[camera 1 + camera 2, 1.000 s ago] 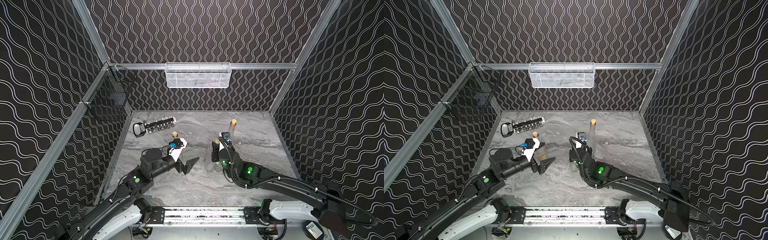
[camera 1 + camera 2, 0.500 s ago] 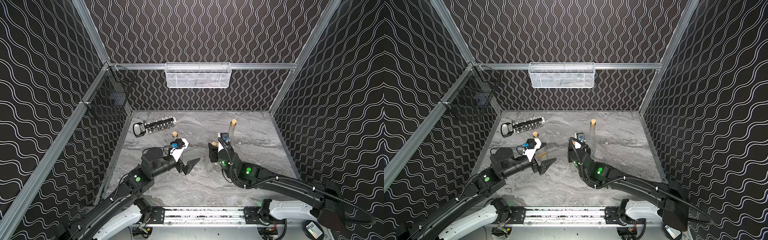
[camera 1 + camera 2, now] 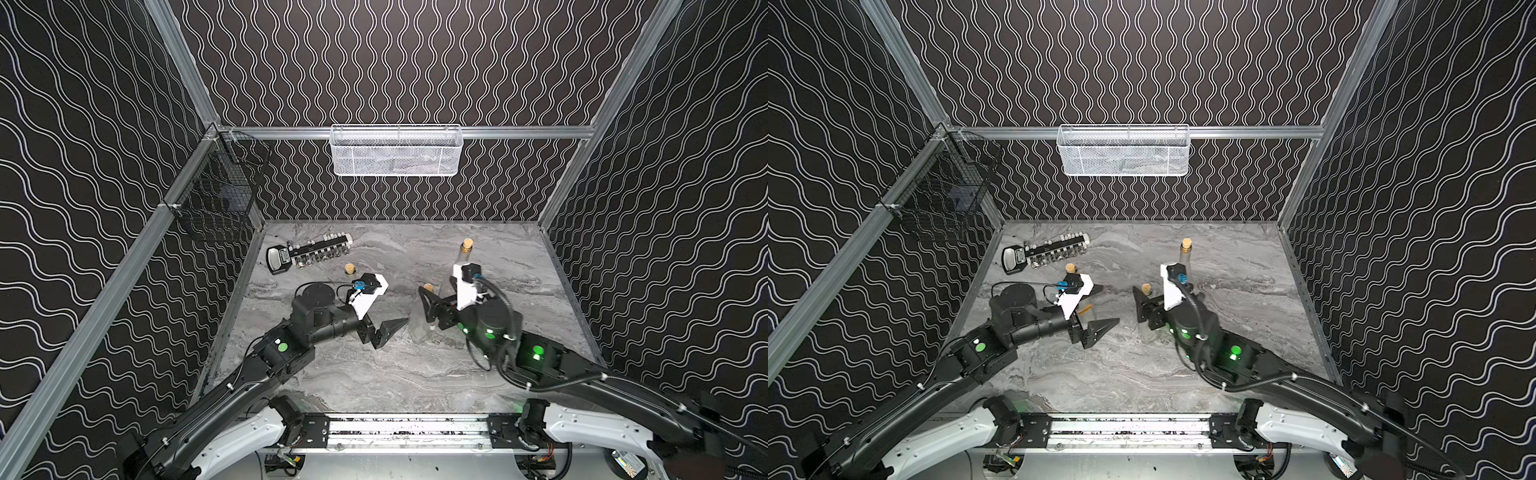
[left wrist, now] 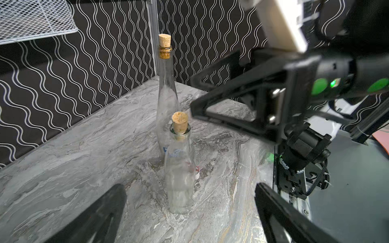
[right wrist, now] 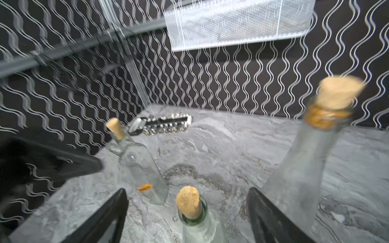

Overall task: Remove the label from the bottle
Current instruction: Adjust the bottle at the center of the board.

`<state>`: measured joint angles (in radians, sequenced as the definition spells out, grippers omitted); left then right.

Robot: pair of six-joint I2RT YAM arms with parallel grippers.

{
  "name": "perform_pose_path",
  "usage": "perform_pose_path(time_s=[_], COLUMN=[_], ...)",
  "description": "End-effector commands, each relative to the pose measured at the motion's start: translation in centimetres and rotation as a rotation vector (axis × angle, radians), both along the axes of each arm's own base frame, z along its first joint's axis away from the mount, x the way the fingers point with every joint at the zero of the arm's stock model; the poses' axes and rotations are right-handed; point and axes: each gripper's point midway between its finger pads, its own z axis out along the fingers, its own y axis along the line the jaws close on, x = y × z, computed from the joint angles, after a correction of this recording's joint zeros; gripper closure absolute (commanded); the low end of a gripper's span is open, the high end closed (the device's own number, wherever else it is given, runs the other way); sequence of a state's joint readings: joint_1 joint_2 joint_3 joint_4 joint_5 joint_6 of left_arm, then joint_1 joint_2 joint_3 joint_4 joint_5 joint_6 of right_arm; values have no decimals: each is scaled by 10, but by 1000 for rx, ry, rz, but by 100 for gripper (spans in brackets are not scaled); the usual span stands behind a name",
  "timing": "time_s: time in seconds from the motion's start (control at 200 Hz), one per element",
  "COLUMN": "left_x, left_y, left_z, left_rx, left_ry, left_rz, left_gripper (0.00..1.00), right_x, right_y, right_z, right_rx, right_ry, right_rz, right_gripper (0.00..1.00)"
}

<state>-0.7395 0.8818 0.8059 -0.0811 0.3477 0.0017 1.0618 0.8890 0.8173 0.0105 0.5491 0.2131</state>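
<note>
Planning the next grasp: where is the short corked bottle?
The short corked bottle stands upright mid-table in both top views, at the tips of the right gripper, whose jaws are open; the tall bottle stands behind it.

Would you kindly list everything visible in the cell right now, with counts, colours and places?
Tall bottle: 1, clear glass, corked, rear right of table.
Short bottle: 1, clear glass, corked, mid-table.
Left bottle: 1, clear glass, corked, beside the left arm's wrist.
Label scrap: 1, orange, at the left bottle's base.
Socket rail: 1, black and silver, rear left of table.
Mesh basket: 1, white, on back wall.
Wire basket: 1, black, on left wall.
Table: 1, grey marble.
Left claw: 1, black, open, empty, mid-table.
Right claw: 1, black, open either side of the short bottle, not gripping.
</note>
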Motion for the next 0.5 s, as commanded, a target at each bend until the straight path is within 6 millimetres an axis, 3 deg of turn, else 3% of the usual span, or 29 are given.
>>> perform_pose_path(time_s=[0.0, 0.09, 0.25, 0.395, 0.495], left_x=[9, 19, 27, 37, 49], left_y=[-9, -20, -46, -70, -79], left_z=[7, -1, -11, -20, -28], left_rx=[-43, -36, -18, -3, -9], left_ry=[8, 24, 13, 28, 41], left_rz=[10, 34, 28, 42, 67], left_gripper=[1, 1, 1, 1, 1], right_x=[-15, -24, -36, -38, -40], right_y=[-16, -39, -68, -74, -66], right_z=[1, -3, -30, -64, -84], right_rx=[-47, -33, 16, 15, -15], right_ry=[-23, 0, 62, 135, 152], right_rz=[47, 19, -19, -41, -2], right_gripper=[8, 8, 9, 10, 10])
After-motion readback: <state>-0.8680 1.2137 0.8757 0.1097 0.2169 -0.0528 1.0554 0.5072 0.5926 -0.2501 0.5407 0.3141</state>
